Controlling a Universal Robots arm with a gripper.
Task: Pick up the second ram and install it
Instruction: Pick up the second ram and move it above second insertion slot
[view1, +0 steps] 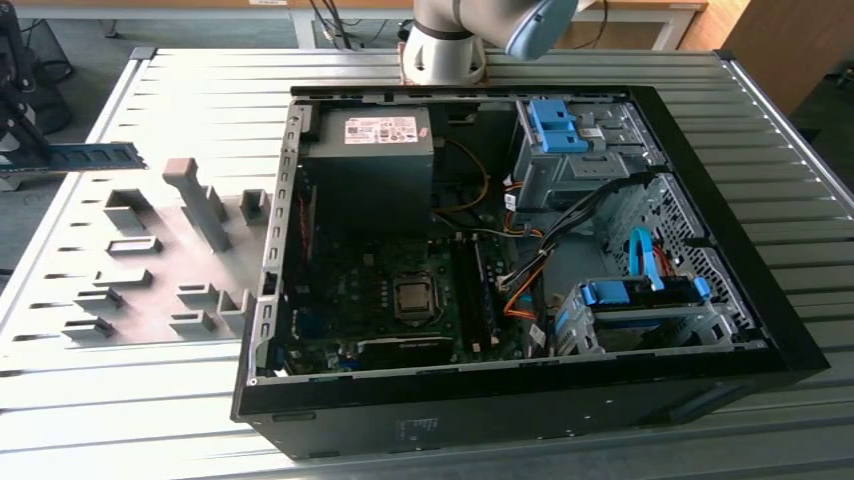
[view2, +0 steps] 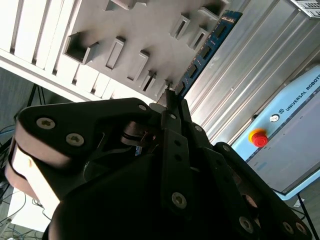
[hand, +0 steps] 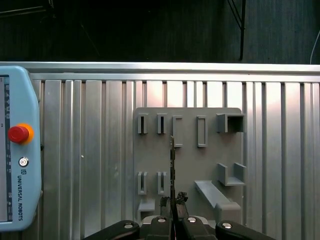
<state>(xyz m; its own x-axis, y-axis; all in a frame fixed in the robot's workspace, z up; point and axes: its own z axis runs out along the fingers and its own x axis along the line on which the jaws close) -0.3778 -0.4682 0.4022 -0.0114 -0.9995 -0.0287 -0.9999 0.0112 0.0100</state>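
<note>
A white label (view1: 380, 130) carrying small print too fine to read sits on the power supply (view1: 367, 175), upper middle of the exterior view. In both wrist views, a line of dark lettering (hand: 20, 192) runs along the light-blue pendant (hand: 17, 100), near its red button (hand: 18, 133).

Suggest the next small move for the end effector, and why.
Probably translate it toward the open case. The end effector is shut on the second ram, which hangs edge-on over the gray fixture plate. In the exterior view the stick sits far to that view's left of the motherboard, so it appears lifted out but not yet over the board.
</note>
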